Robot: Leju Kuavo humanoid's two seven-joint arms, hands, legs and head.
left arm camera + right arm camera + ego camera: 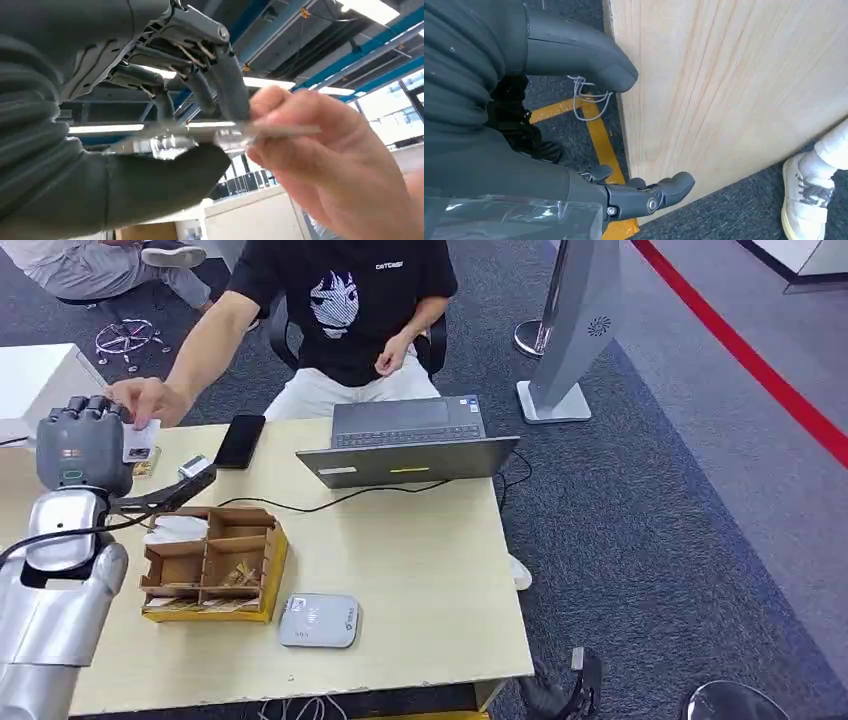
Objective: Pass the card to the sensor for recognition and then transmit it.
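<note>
Pinching card (140, 443) in my left hand (85, 445), person's hand (150, 400) on same card; reader (318, 621) lies nearer me, past tray (265, 560). Right hand (644, 197) empty, fingers apart, hangs beside table (420, 570) edge.

Head view: even, bright indoor light, soft shadows under the laptop (405, 440) and the cardboard box (212, 562) on the table (420, 570); image slightly soft. Left wrist view: strong backlight from ceiling strip lights (102, 128) and a window, glare washing out the upper corner; the person's hand (320, 155) and the card (280, 131) blurred. Right wrist view: flat daylight, sharp wood grain, dark thumb (574, 50) underexposed.
</note>
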